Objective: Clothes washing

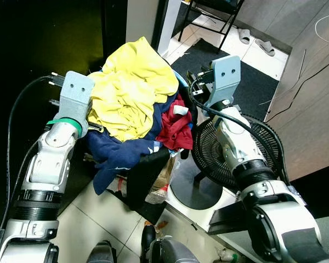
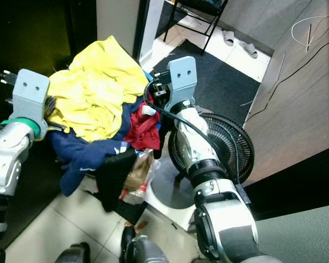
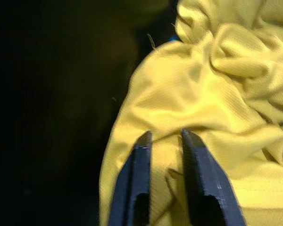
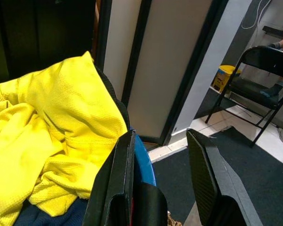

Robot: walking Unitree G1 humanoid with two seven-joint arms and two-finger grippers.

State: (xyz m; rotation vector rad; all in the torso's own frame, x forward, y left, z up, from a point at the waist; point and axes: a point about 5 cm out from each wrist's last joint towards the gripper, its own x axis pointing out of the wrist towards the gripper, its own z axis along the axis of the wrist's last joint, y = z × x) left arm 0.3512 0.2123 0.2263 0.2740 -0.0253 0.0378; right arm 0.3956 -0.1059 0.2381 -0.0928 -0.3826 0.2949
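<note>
A heaped load of laundry rests in front of the robot, between its two arms: a crumpled yellow mesh-knit shirt (image 1: 129,87) on top, a navy blue garment (image 1: 118,153) sagging below it, and a red garment (image 1: 175,129) on the right side. The pile seems to sit in a dark basket whose blue rim (image 4: 142,157) shows beside the right gripper (image 4: 162,155).

The left gripper (image 3: 164,137) presses into the yellow cloth with its fingers nearly closed, nothing pinched between them. The right gripper's fingers stand apart, in free air to the right of the basket rim, not clamped.

The load is piled high and loose, so any tilt or jolt could slide the yellow shirt off. The navy garment hangs low enough to drag or catch. With the right fingers unclamped, that side could slip.

Underfoot is pale tiled floor (image 1: 93,205) with bits of litter. A black floor fan (image 1: 238,148) stands close beside the right arm, and its cable could snag. Beyond lie a dark mat (image 1: 247,82), a black folding chair (image 1: 211,13), slippers (image 1: 256,41) and a doorway.
</note>
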